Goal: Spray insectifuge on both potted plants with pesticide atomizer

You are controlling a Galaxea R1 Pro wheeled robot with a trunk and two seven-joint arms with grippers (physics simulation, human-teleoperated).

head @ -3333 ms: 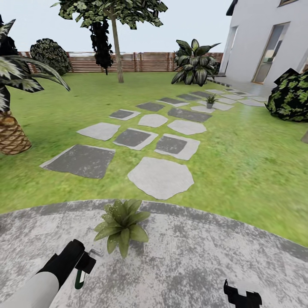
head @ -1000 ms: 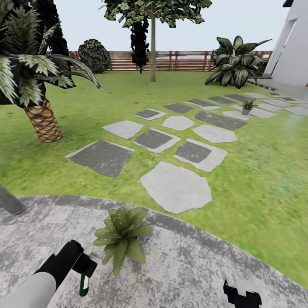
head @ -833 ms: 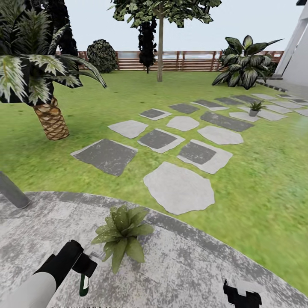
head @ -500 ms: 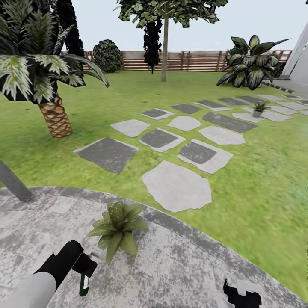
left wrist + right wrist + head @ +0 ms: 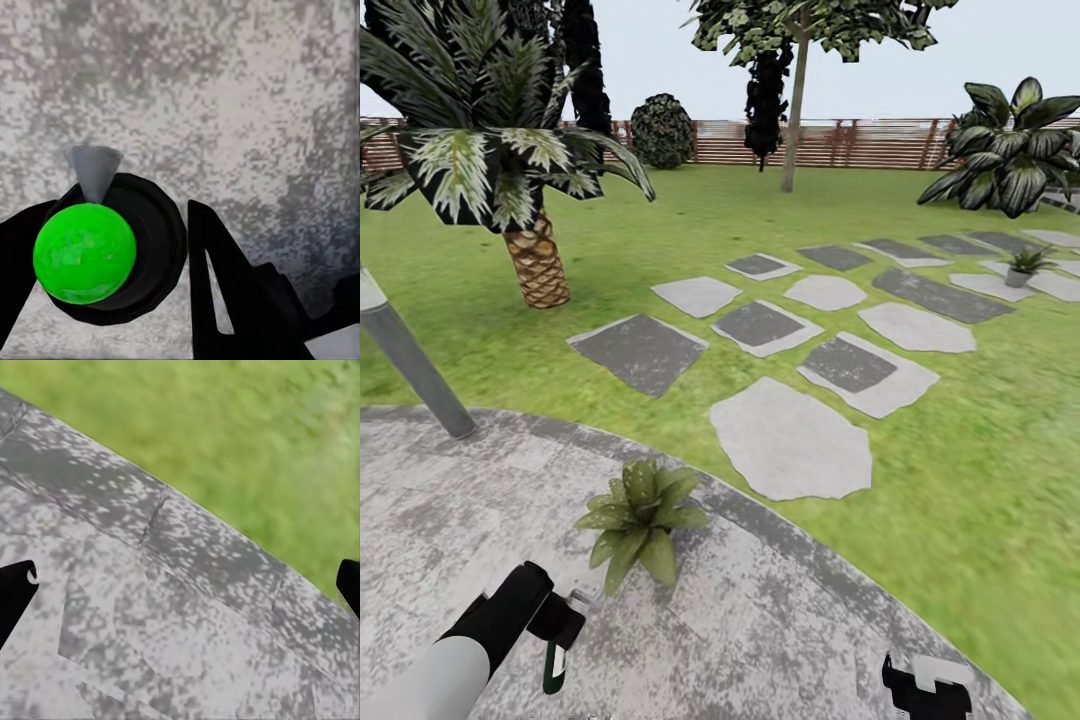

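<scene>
In the head view my left gripper (image 5: 560,622) is shut on the pesticide atomizer (image 5: 553,666), a slim dark green bottle with a white label that hangs below the fingers. Seen from the left wrist, the atomizer (image 5: 105,247) has a bright green ball on top and a grey nozzle, with black fingers (image 5: 217,285) on either side. One potted plant (image 5: 640,515) stands on the round paved patch (image 5: 780,620), just beyond the left gripper. The other potted plant (image 5: 1020,266) sits far off on the stepping stones. My right gripper (image 5: 927,686) (image 5: 180,589) is open and empty, low over the paving.
A palm tree (image 5: 535,265) and a slanted grey pole (image 5: 410,365) stand to the left. Stepping stones (image 5: 790,440) cross the lawn toward a big leafy bush (image 5: 1010,160). A tree (image 5: 792,130) and a wooden fence (image 5: 860,145) close the back.
The whole view has swung left: palm and pole came further in, the house left the frame. Both arms hold the same pose, the atomizer still in the left gripper.
</scene>
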